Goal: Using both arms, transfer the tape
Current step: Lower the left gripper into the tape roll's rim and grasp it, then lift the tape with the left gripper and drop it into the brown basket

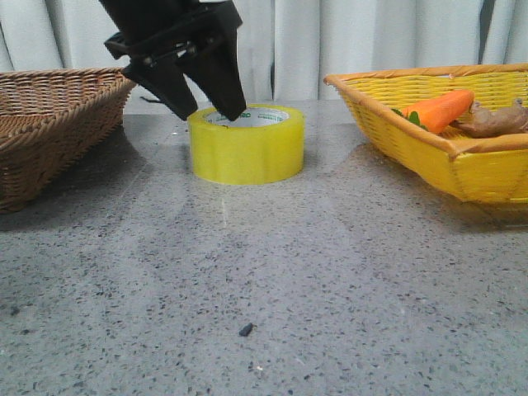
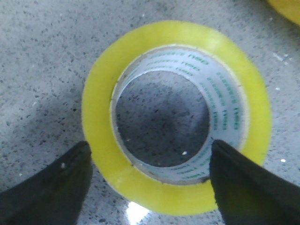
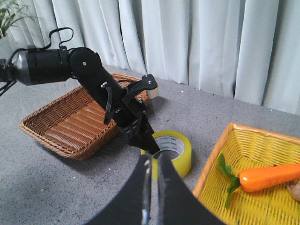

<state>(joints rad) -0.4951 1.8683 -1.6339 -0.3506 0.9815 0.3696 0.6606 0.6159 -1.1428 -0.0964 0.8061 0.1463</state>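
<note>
1. The grey speckled desk (image 1: pixel 272 272) carried two baskets: a brown wicker basket (image 1: pixel 49 124) at the far left corner and a yellow basket (image 1: pixel 445 140) at the far right, holding a carrot (image 1: pixel 441 110) and a knobbly brown root (image 1: pixel 499 121).
2. The tape (image 1: pixel 247 144) lay flat near the desk's far edge, between the baskets — not lifted.
3. The left gripper (image 1: pixel 213 107) hung over the roll, jaws spread; in the left wrist view one finger sat outside the ring and the other over the core's rim, neither clearly touching.
4. The right gripper (image 3: pixel 152 187) waited well apart above the desk, fingers pressed together and empty.
5. Judged so, the task was barely begun — grasp, handover and placement all remained.
</note>
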